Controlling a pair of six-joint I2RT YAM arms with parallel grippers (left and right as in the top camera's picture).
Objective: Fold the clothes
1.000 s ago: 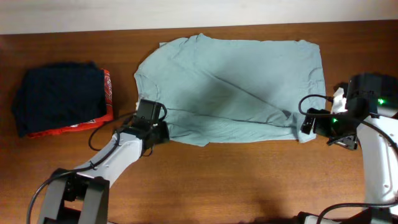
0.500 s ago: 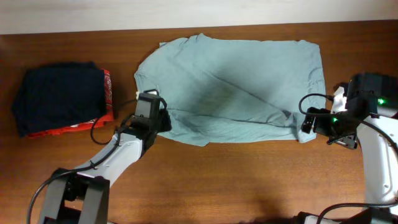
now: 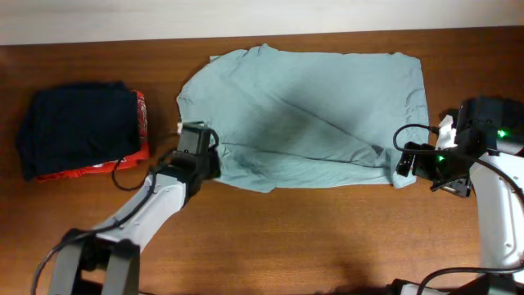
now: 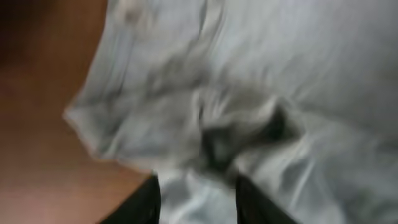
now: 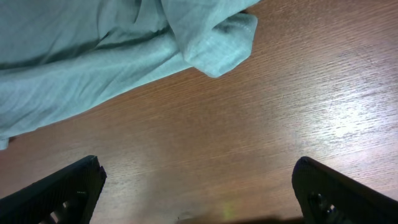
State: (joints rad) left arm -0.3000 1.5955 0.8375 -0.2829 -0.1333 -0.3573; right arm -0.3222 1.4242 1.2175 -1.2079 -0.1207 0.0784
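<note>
The bench [image 3: 327, 238] is bare in front of the shirt [image 3: 311, 115], which is spread mid-bench; a folded stack [image 3: 82, 131] lies well apart at left. A first fold seems in hand. The left pincer [image 3: 209, 160] stands narrow at the near-left hem with cloth between its fingers [image 4: 152, 202]; blur hides whether it grips. The right pincer [image 3: 407, 161] gapes wide beside the near-right corner and should close on it next.
</note>
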